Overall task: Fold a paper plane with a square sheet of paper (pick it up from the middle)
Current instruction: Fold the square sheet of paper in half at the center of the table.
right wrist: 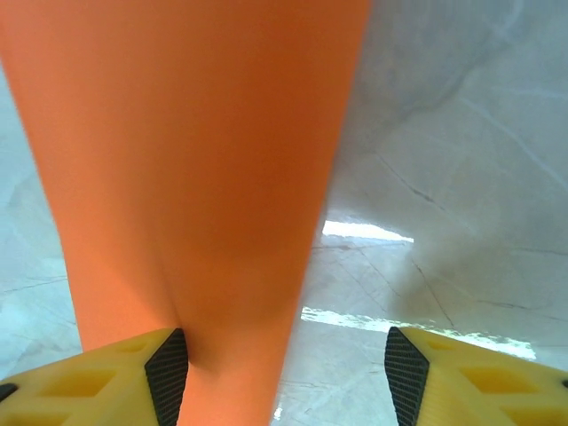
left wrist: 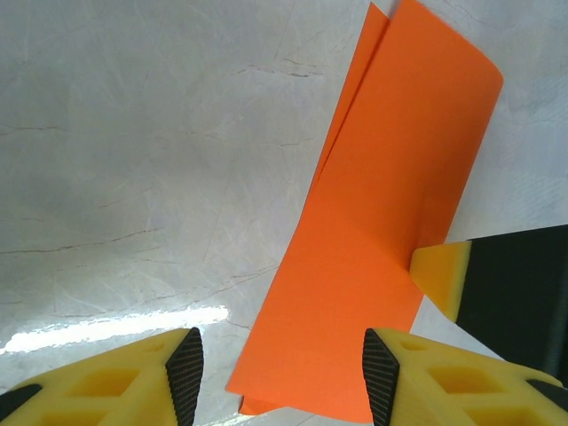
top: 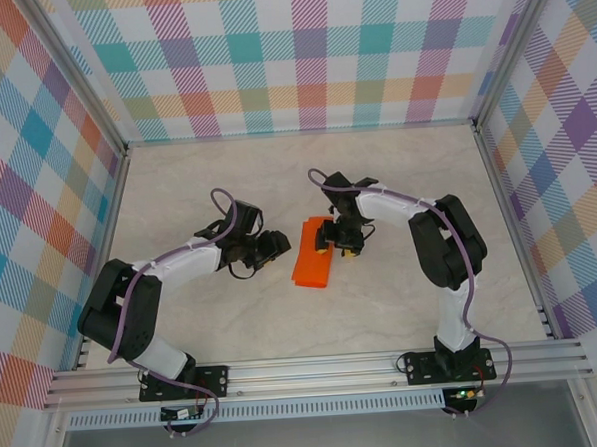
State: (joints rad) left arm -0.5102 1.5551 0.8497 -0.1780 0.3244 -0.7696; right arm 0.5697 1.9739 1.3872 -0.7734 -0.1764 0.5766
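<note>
Plaid walls (top: pixel 300 53) round a pale marbled table (top: pixel 197 189). Orange paper (top: pixel 312 258), folded over, lies mid-table between the arms. Left gripper (top: pixel 272 247) sits just left of it, jaws apart, empty. Right gripper (top: pixel 338 246) is at its far-right edge, jaws apart, one fingertip (left wrist: pixel 441 275) touching the paper, nothing clamped.

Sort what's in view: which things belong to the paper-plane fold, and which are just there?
Part of the job:
- orange paper sheet, folded over, lying flat
- left gripper, jaws open, at the sheet's edge
- right gripper, jaws open, over the sheet

Just there:
- table
- plaid walls
- aluminium frame
</note>
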